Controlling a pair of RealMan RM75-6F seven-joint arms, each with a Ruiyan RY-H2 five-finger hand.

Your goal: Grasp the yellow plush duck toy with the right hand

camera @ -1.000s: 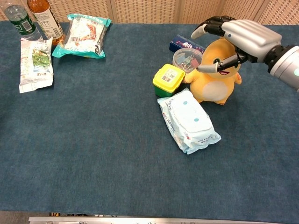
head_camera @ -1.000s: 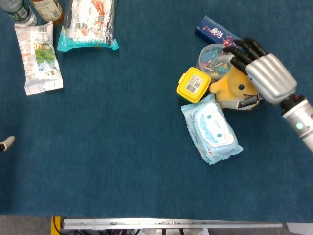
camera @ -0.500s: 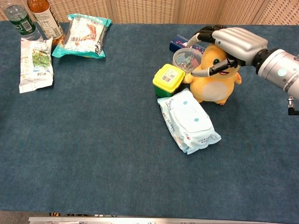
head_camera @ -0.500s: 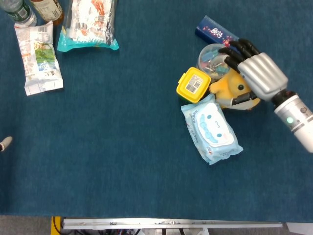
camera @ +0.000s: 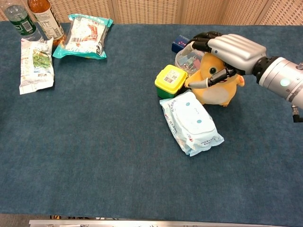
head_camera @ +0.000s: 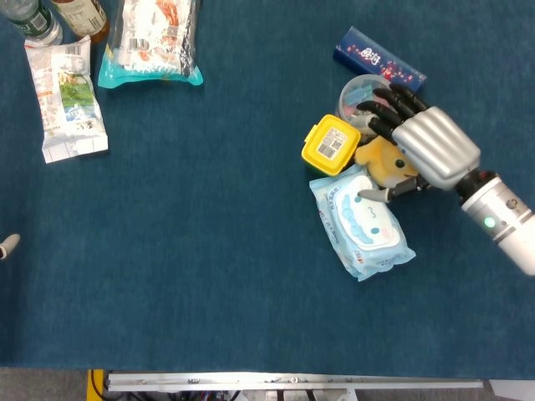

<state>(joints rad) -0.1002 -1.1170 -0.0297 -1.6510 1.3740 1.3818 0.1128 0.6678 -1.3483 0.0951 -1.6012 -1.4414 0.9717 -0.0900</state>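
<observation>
The yellow plush duck (head_camera: pixel 380 159) stands upright (camera: pixel 215 92) at the right of the table, beside a yellow box and in front of a clear tub. My right hand (head_camera: pixel 430 146) lies palm-down on its head (camera: pixel 234 47). The fingers (head_camera: pixel 386 98) reach over the back of the head, fairly straight and spread. The thumb (camera: pixel 203 82) lies across the duck's face, pointing left. Most of the head is hidden under the palm. Only a pale tip of my left hand (head_camera: pixel 8 245) shows at the left edge of the head view.
A yellow box (camera: pixel 170 79) touches the duck's left side, a blue wipes pack (camera: pixel 191 122) lies in front, a clear tub (camera: pixel 185 60) and a dark blue box (head_camera: pixel 372 54) sit behind. Snack bags (camera: pixel 85 35) (camera: pixel 34 64) and bottles (camera: pixel 45 19) are far left.
My right hand has dropped and shifted left onto the duck's head. The thumb has swung down across its face, and the duck leans slightly towards the yellow box.
</observation>
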